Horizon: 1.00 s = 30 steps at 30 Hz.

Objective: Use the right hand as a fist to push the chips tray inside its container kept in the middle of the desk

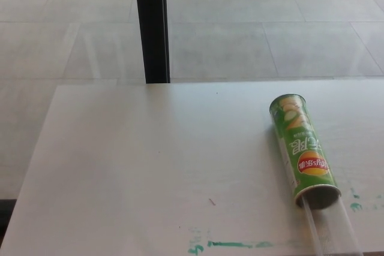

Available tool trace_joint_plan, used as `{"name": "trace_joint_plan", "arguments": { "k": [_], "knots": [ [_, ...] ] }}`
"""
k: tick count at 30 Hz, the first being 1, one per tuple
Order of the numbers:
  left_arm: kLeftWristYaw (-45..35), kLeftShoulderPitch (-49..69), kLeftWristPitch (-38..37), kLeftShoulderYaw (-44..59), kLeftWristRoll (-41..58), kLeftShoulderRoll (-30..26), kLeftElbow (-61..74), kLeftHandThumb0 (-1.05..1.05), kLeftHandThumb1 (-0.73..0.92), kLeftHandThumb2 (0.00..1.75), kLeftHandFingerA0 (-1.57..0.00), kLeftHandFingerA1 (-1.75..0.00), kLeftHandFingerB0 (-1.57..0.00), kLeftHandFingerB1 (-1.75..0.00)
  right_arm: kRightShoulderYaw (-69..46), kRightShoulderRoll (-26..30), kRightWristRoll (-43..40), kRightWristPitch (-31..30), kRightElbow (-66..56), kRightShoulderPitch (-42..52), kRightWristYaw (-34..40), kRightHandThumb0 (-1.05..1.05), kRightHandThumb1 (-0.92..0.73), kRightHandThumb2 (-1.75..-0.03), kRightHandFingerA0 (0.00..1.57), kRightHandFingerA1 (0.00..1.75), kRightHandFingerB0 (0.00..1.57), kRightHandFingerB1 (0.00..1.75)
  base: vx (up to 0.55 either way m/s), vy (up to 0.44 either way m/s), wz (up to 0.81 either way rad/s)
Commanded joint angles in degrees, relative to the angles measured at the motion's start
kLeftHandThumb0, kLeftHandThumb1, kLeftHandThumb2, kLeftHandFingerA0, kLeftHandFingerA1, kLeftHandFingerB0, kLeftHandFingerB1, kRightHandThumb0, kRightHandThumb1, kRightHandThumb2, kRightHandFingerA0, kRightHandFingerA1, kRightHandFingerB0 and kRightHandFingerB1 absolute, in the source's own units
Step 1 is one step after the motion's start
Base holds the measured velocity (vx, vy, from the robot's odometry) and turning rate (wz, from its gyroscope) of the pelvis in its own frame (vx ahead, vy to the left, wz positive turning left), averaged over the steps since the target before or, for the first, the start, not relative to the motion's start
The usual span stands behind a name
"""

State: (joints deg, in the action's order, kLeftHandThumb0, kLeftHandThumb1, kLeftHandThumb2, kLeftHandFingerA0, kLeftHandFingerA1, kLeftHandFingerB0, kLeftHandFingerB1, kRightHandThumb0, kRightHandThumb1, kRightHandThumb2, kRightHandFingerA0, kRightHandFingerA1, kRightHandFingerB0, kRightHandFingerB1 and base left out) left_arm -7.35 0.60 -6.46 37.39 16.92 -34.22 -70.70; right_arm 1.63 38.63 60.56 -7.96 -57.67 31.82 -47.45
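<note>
The green chips can (303, 151) is lying open-end nearward, its clear tray (333, 229) jutting out awaiting a push, while neither hand is showing.

The green chips can (302, 150) has the red-and-yellow Lay's logo on it, upside down from here. There's other white lettering too, can't read it.

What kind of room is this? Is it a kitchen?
Probably not a kitchen. It looks more like an office or lab: a plain white desk with green marker smudges, a grey tiled floor, and a black post. Only a green chips can lies there.
</note>
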Motion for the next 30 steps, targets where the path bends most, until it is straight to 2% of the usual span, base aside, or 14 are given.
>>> {"name": "trace_joint_plan", "arguments": {
  "k": [1, 5, 6, 7, 8, 9, 10, 12, 16, 20, 21, 23, 24, 30],
  "knots": [
    [1.29, -0.08, -1.63, -0.22, 0.47, -0.64, 0.07, -0.74, 0.92, 0.69, -0.59, -0.59, -0.52, -0.49, -1.43, 0.79, 0.21, 0.27, -2.12, 0.88, -9.7, -0.65, -0.75, -0.63, 0.86, 0.61, 0.66, 0.45, 0.0, 0.0, 0.0],
    [0.66, 0.06, -1.57, 0.18, 1.07, -0.49, 0.37, -0.75, 0.92, 0.69, -0.56, -0.59, -0.51, -0.5, -0.68, 0.41, 1.52, 0.36, -0.86, -1.94, -11.82, -0.67, -0.75, -0.63, 0.87, 0.67, 0.66, 0.46, 0.0, 0.0, 0.0],
    [0.79, 0.1, -1.54, 0.12, 0.96, -0.59, 0.09, -0.76, 0.92, 0.69, -0.56, -0.58, -0.5, -0.49, -0.25, -0.59, 1.56, 0.32, 0.53, -2.59, -10.12, -0.64, -0.74, -0.62, 0.91, 0.81, 0.63, 0.46, 0.0, 0.0, 0.0],
    [0.85, 0.12, -1.53, 0.08, 0.92, -0.61, -0.02, -0.76, 0.92, 0.69, -0.56, -0.58, -0.5, -0.49, -0.13, -1.14, 1.62, 0.38, 1.11, -2.97, -9.62, -0.64, -0.74, -0.62, 0.91, 0.81, 0.63, 0.46, 0.0, 0.0, 0.0],
    [0.83, 0.16, -1.54, 0.11, 0.97, -0.61, -0.01, -0.76, 0.92, 0.7, -0.55, -0.58, -0.49, -0.49, 0.08, -1.5, 2.09, 0.66, 1.58, -3.48, -9.47, -0.62, -0.6, -1.04, 0.83, 0.8, 0.56, 0.62, 0.0, 0.0, 0.0],
    [0.78, 0.22, -1.52, 0.17, 1.03, -0.66, 0.0, -0.76, 0.92, 0.7, -0.55, -0.58, -0.49, -0.49, 0.51, -1.91, 2.75, 0.97, 2.28, -4.14, -9.02, -0.62, -0.6, -1.04, 0.83, 0.8, 0.56, 0.62, 0.0, 0.0, 0.0],
    [0.65, 0.28, -1.44, 0.2, 1.11, -0.66, 0.08, -0.76, 0.92, 0.7, -0.54, -0.57, -0.49, -0.49, 0.8, -2.21, 2.99, 1.52, 3.5, -4.69, -7.74, -0.64, -0.74, -0.62, 0.91, 0.77, 0.64, 0.47, 0.0, 0.0, 0.0],
    [0.92, 0.49, -1.81, 0.01, 0.93, -0.52, 0.44, -0.77, 0.92, 0.7, -0.55, -0.59, -0.5, -0.49, 2.02, -3.54, 4.2, 2.15, 6.77, -6.63, -5.09, -0.63, -0.73, -0.62, 0.91, 0.75, 0.63, 0.46, 0.0, 0.0, 0.0],
    [0.96, 0.52, -2.41, 0.2, 1.11, -0.36, 0.29, -0.74, 0.92, 0.69, -0.58, -0.6, -0.52, -0.5, 4.47, -6.85, 5.78, 3.14, 14.28, -10.11, 2.46, -0.66, -0.74, -0.62, 0.93, 0.94, 0.61, 0.49, 0.0, 0.0, 0.0],
    [0.9, 0.36, -1.73, 0.22, 1.23, -0.55, 0.17, -0.76, 0.92, 0.69, -0.56, -0.6, -0.51, -0.49, 6.03, -7.71, 7.22, 3.36, 18.38, -12.44, 3.35, -0.66, -0.74, -0.62, 0.84, 0.8, 0.58, 0.48, 0.0, 0.0, 0.0],
    [0.72, 0.27, -1.7, 0.3, 1.35, -0.58, 0.18, -0.76, 0.92, 0.68, -0.57, -0.62, -0.52, -0.49, 6.22, -7.94, 7.35, 3.28, 18.97, -12.92, 3.55, -0.65, -0.74, -0.62, 0.9, 0.94, 0.6, 0.48, 0.0, 0.0, 0.0],
    [0.79, 0.14, -1.84, 0.13, 1.17, -0.67, 0.16, -0.76, 0.92, 0.69, -0.58, -0.62, -0.53, -0.5, 6.85, -8.14, 7.87, 3.28, 20.52, -14.19, 4.06, -0.65, -0.74, -0.62, 0.91, 0.94, 0.6, 0.48, 0.0, 0.0, 0.0],
    [0.99, -0.02, -2.17, -0.19, 0.76, -0.81, -0.04, -0.76, 0.92, 0.69, -0.58, -0.6, -0.53, -0.5, 7.1, -8.79, 7.53, 3.02, 21.22, -14.52, 5.0, -0.66, -0.73, -0.62, 0.89, 0.83, 0.59, 0.48, 0.0, 0.0, 0.0],
    [1.17, 0.27, -2.23, -0.55, 0.59, -0.78, 0.68, -0.76, 0.92, 0.68, -0.59, -0.6, -0.53, -0.5, 8.17, -9.59, 7.86, 3.27, 22.73, -14.34, 6.97, -0.65, -0.72, -0.61, 0.93, 0.9, 0.62, 0.48, 0.0, 0.0, 0.0]
  ]
}}
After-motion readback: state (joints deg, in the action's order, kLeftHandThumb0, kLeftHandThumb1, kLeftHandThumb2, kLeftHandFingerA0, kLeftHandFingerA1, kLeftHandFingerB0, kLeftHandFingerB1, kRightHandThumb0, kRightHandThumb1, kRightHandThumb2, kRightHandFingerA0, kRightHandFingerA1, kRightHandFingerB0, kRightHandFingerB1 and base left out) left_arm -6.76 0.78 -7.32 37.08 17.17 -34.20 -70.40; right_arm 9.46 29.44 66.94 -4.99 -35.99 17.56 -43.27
